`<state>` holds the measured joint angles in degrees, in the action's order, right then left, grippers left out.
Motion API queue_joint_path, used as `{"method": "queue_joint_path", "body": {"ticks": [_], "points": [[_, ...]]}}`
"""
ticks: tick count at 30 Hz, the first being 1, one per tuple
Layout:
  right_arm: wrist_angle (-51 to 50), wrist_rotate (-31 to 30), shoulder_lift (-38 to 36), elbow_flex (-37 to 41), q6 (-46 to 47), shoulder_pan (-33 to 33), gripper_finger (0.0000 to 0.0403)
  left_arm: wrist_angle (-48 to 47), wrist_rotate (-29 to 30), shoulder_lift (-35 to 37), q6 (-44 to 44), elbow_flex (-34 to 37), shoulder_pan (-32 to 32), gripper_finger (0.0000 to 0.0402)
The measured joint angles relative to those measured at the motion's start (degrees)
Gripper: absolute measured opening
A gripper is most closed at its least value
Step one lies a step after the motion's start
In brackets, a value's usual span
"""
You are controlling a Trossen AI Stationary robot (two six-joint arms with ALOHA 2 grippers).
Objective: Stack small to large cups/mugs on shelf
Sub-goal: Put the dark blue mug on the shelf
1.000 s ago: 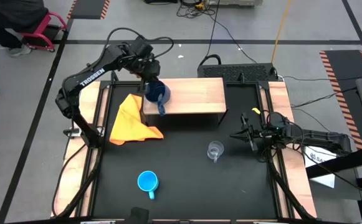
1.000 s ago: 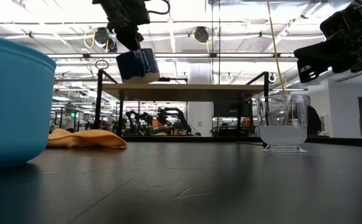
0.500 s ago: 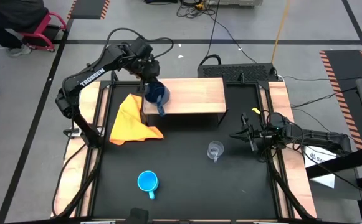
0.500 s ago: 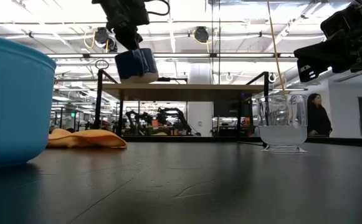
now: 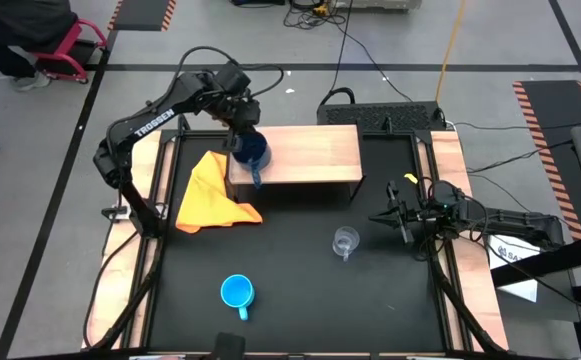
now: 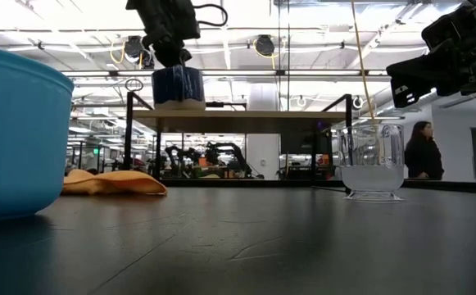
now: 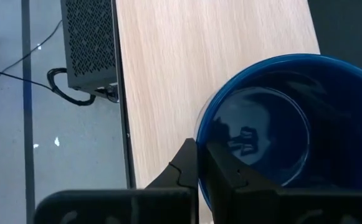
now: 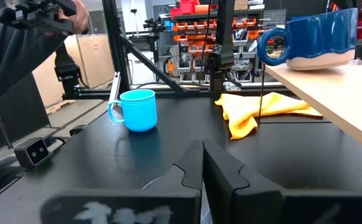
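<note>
Risk lies at the shelf's [image 5: 310, 152] left edge: the left gripper [image 5: 242, 128], clamped on the dark blue mug's [image 5: 252, 152] rim, could tip it off on release, while the right gripper [image 5: 398, 217] waits shut and empty at the table's right edge.

Looked like a robotics lab / industrial test floor. Grey concrete floor [image 5: 60, 110] had orange-and-black hazard-striped mats [image 5: 555, 105] and loose black cables [image 5: 355, 50] running to a black perforated metal box [image 7: 88, 43]. Ceiling was open, with bright strip lights [image 6: 303, 37]. Red and orange parts bins on racks [image 8: 196, 28] stood behind the black counter [image 5: 300, 290].
</note>
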<state>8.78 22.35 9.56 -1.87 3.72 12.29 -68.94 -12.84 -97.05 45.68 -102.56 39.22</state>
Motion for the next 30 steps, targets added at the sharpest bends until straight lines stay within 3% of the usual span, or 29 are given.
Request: {"method": "queue_joint_path", "body": {"ticks": [30], "points": [[0.0,0.0,0.0,0.0,-1.0,0.0,0.0000,1.2,0.9,-0.9,1.6,0.2,-1.3,0.0007]]}}
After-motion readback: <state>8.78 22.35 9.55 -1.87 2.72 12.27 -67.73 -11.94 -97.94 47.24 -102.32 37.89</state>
